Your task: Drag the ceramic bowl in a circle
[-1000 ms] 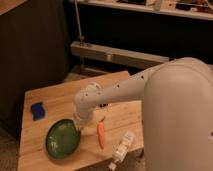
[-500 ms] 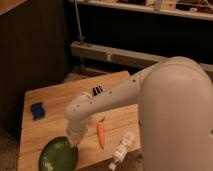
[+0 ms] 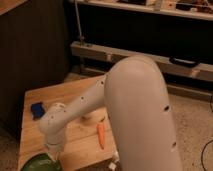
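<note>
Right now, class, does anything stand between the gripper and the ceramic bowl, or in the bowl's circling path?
Nothing visible does. The gripper is down at the ceramic bowl on the table's near edge. The carrot lies off to the right in view and the blue block farther back, both apart from the bowl.

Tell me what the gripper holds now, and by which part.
The gripper holds the ceramic bowl, by the rim.

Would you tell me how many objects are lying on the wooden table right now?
4: the ceramic bowl at the front-left edge below the claw, the carrot in the middle, the blue item back-left, the white item front-right. The arm may hide more.
</note>
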`<state>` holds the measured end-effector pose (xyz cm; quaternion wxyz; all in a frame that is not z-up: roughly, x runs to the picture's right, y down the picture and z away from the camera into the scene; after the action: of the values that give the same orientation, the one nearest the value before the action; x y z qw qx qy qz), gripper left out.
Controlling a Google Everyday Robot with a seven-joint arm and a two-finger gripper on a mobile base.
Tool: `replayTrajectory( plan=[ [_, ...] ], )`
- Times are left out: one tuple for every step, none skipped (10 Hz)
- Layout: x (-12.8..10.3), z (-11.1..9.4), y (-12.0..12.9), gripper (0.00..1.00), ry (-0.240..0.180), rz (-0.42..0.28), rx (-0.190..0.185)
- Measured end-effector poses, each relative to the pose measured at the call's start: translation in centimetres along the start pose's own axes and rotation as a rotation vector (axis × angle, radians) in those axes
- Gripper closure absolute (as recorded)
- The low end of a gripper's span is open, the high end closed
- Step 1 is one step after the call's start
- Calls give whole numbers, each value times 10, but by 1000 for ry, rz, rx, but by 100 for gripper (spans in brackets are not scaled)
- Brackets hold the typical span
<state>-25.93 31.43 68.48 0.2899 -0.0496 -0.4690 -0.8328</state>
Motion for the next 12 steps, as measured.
replayTrajectory(
  plan=[
    [9, -4, -5, 86, 6, -18, 5],
    [25, -10, -7, 86, 20, -22, 23],
    [37, -16, -3, 86, 32, -11, 39],
    [46, -20, 5, 86, 37, 11, 52],
    [52, -24, 19, 86, 41, 42, 67],
    [59, -30, 38, 86, 51, 88, 88],
    [63, -36, 59, 86, 58, 140, 98],
    [65, -41, 76, 86, 65, 181, 103],
    [64, -50, 102, 86, 85, 241, 107],
    [60, -59, 121, 86, 102, 285, 104],
    [54, -66, 135, 86, 116, 325, 96],
    [41, -76, 151, 86, 137, 375, 83]
  ],
)
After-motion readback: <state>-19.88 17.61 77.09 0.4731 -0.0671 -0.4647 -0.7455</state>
